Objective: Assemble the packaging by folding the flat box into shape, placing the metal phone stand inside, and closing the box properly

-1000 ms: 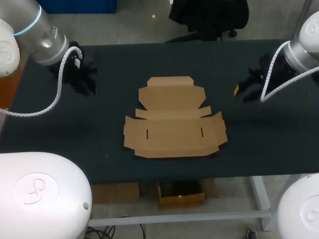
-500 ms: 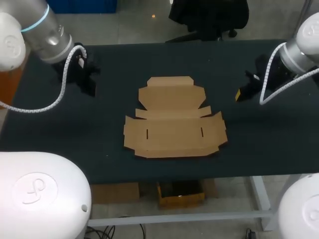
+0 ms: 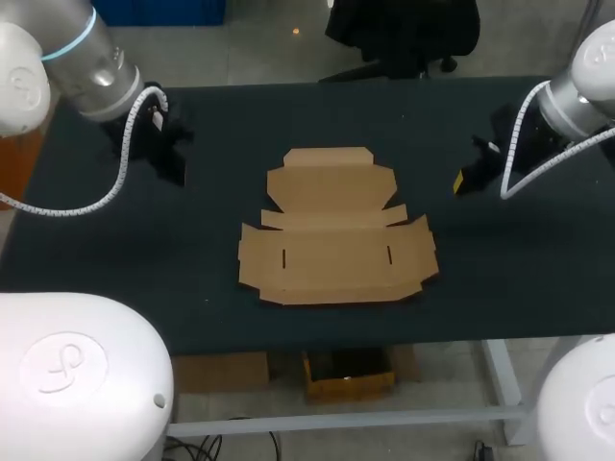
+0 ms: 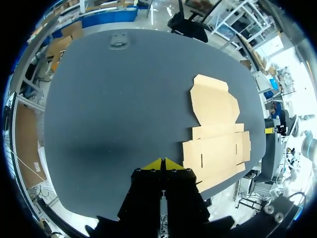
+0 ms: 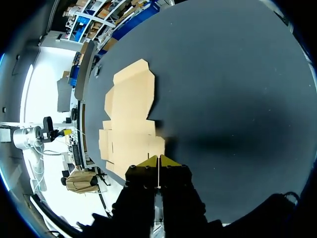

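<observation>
Since a second ago the left gripper [image 4: 163, 162] has shifted slightly and the right gripper [image 5: 158, 159] has turned a touch; over the last half second neither moves. Each is clenched on nothing, its yellow tips meeting.

The flat box [image 3: 336, 230] lies unfolded in the middle of the worktop [image 3: 211, 125], with its lid panel toward the far edge and its slotted panel toward the near one. It sits between the two grippers and well apart from both. I cannot make out the metal phone stand in any view.

Folding has not begun, so the first crease looks like the step in hand. To do it well, I would part the fingers before coming down and let one gripper pin the base panel. The other can then slip a tip under a side flap's free edge — card lying flush will likely slide rather than lift unless it is held.
</observation>
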`<state>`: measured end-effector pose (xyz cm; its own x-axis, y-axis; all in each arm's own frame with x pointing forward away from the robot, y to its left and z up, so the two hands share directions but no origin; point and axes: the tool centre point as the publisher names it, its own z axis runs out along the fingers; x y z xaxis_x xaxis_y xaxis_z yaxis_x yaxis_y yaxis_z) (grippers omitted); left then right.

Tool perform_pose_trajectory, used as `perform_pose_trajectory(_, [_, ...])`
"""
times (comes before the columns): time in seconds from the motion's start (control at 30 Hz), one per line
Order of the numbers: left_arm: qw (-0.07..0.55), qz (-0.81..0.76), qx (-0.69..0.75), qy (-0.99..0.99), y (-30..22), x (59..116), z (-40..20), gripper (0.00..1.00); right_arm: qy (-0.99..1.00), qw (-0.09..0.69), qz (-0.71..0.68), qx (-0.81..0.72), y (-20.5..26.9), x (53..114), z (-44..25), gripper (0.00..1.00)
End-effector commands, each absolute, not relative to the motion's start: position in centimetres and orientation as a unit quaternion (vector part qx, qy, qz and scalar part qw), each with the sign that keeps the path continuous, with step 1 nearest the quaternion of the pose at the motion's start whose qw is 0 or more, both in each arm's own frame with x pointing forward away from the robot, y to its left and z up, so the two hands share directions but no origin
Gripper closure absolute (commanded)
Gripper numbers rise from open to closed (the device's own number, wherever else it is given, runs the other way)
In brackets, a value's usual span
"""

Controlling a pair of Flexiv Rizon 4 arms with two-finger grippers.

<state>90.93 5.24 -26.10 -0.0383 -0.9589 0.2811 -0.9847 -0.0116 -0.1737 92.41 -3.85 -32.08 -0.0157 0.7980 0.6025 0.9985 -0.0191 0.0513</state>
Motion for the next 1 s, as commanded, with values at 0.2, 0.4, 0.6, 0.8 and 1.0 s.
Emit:
perform_pose_trajectory(0.2, [0.054, 0.183, 0.681, -0.707, 5.0, 91.5, -26.9, 1.00, -0.675, 0.210, -0.240, -0.665, -2.4, 93.7, -34.1, 1.00])
perform_pose_trajectory(0.4, [0.063, 0.199, 0.673, -0.710, 4.5, 91.9, -28.1, 1.00, -0.680, 0.206, -0.242, -0.660, -1.4, 94.3, -35.1, 1.00])
perform_pose_trajectory(0.6, [0.064, 0.198, 0.668, -0.714, 3.7, 92.1, -29.1, 1.00, -0.683, 0.207, -0.251, -0.654, -0.9, 94.7, -36.0, 1.00])
perform_pose_trajectory(0.8, [0.074, 0.194, 0.662, -0.720, 2.9, 92.4, -30.1, 1.00, -0.688, 0.195, -0.254, -0.651, -0.5, 94.4, -37.1, 1.00])
perform_pose_trajectory(1.0, [0.084, 0.199, 0.651, -0.728, 2.2, 92.4, -30.8, 1.00, -0.692, 0.182, -0.274, -0.643, -0.9, 94.1, -37.6, 1.00])
